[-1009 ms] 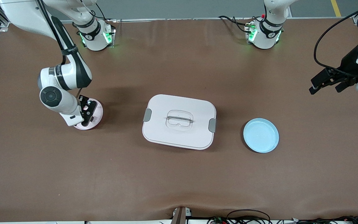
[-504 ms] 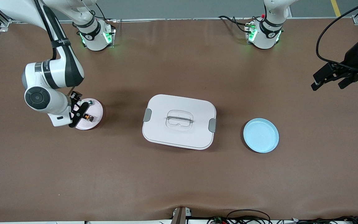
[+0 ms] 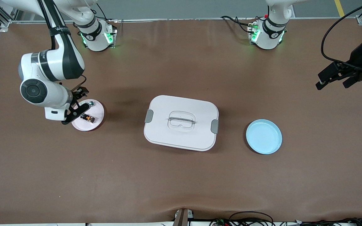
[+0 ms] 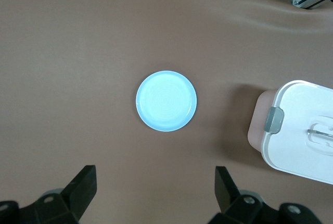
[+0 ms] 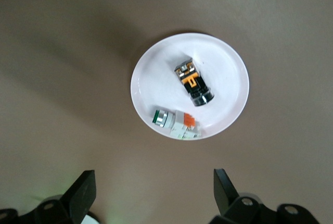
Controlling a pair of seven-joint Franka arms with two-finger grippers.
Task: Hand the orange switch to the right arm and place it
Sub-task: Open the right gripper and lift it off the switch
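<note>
The orange switch (image 3: 87,118), a tiny black part with an orange band, lies on the pale pink plate (image 3: 96,116) toward the right arm's end of the table. In the right wrist view the switch (image 5: 193,82) rests on that plate (image 5: 229,78) beside a small white-and-silver piece (image 5: 177,122). My right gripper (image 3: 76,105) hangs open and empty over the plate's edge, apart from the switch. Over the table's edge at the left arm's end, my left gripper (image 3: 333,84) is also open and empty.
A white lidded box (image 3: 181,122) with grey latches stands mid-table. A light blue plate (image 3: 264,136) lies beside it toward the left arm's end, and it appears in the left wrist view (image 4: 166,100) with the box (image 4: 299,125).
My right gripper has drawn back off the pink plate toward the right arm's end, uncovering the switch lying there. My left gripper has drifted slightly outward.
</note>
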